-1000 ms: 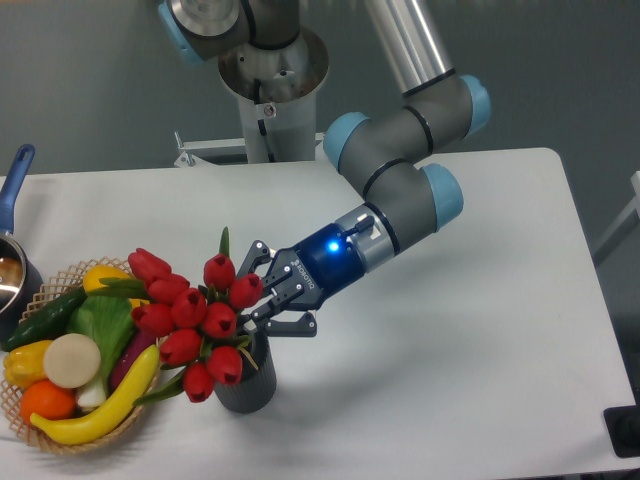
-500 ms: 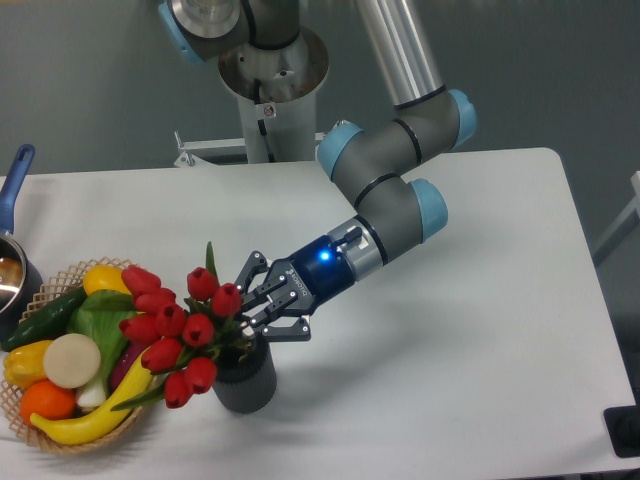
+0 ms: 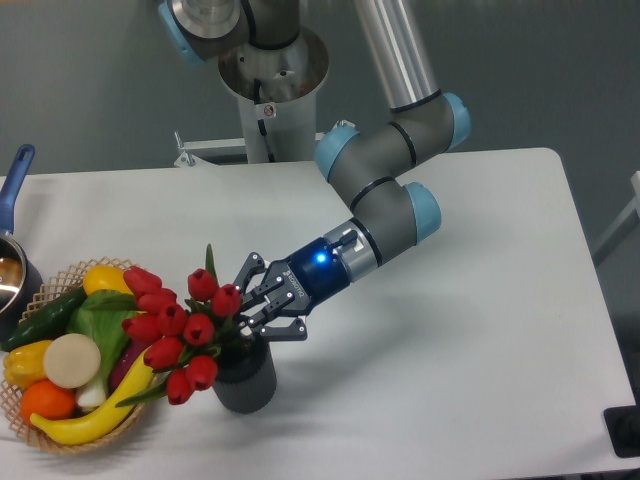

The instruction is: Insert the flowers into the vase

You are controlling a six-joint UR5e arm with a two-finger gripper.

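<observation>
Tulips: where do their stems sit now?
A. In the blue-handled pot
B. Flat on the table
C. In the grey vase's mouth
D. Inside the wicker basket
C: the tulips rise from the mouth of the vase, leaning left over the basket.

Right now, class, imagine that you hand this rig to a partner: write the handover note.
Gripper: at the flower stems just above the vase mouth; whether it is open or shut on them cannot be told.
Flowers: stems appear to be in the vase; the heads lean left over the wicker basket.
Done: the bunch seems inserted.
Left: confirm release, pull the gripper back clear, check that the vase stays upright.
</observation>
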